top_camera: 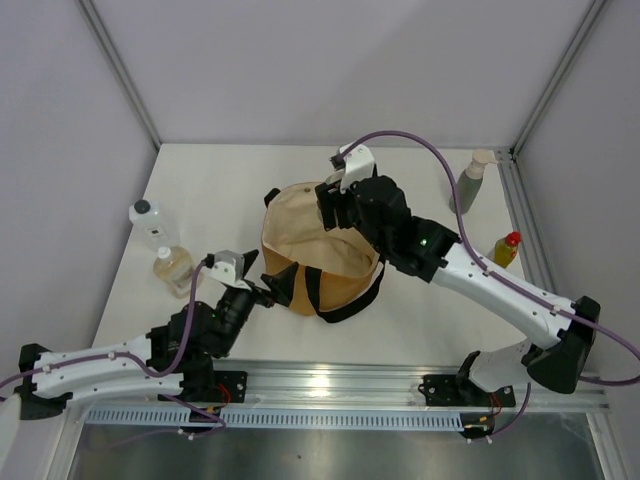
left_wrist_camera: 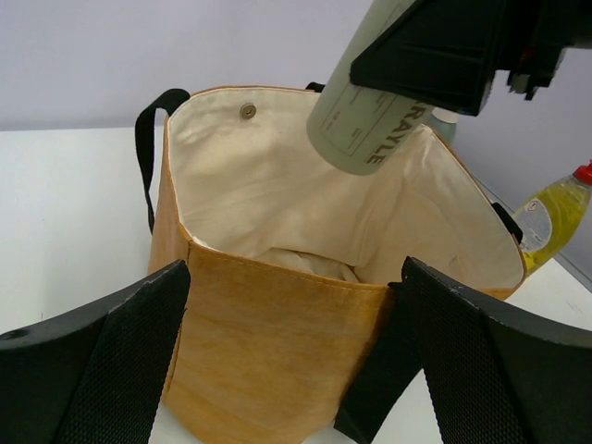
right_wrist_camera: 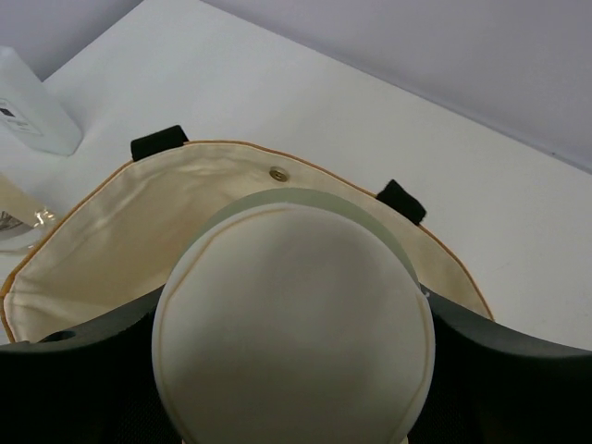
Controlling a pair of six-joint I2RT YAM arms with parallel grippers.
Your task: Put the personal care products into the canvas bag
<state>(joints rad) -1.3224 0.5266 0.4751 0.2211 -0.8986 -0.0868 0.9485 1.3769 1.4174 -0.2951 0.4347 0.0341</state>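
Observation:
The tan canvas bag [top_camera: 325, 262] stands open mid-table, cream lining showing [left_wrist_camera: 277, 176]. My right gripper [top_camera: 335, 205] is shut on a grey-green bottle [left_wrist_camera: 365, 116] and holds it tilted over the bag's mouth, bottom end down. Its beige cap [right_wrist_camera: 294, 328] faces the right wrist camera. My left gripper [top_camera: 268, 285] is open at the bag's near wall [left_wrist_camera: 277, 351], both fingers outside the bag. Another grey-green bottle with a beige cap [top_camera: 473, 182] stands at the back right. The yellow bottle [top_camera: 508, 248] stands right of the bag. The clear square bottle [top_camera: 147, 220] and the amber bottle [top_camera: 173, 268] stand at the left.
Black strap handles [left_wrist_camera: 148, 139] hang at the bag's sides. Enclosure walls with metal posts [top_camera: 120, 70] ring the table. A metal rail [top_camera: 400, 385] runs along the near edge by the arm bases.

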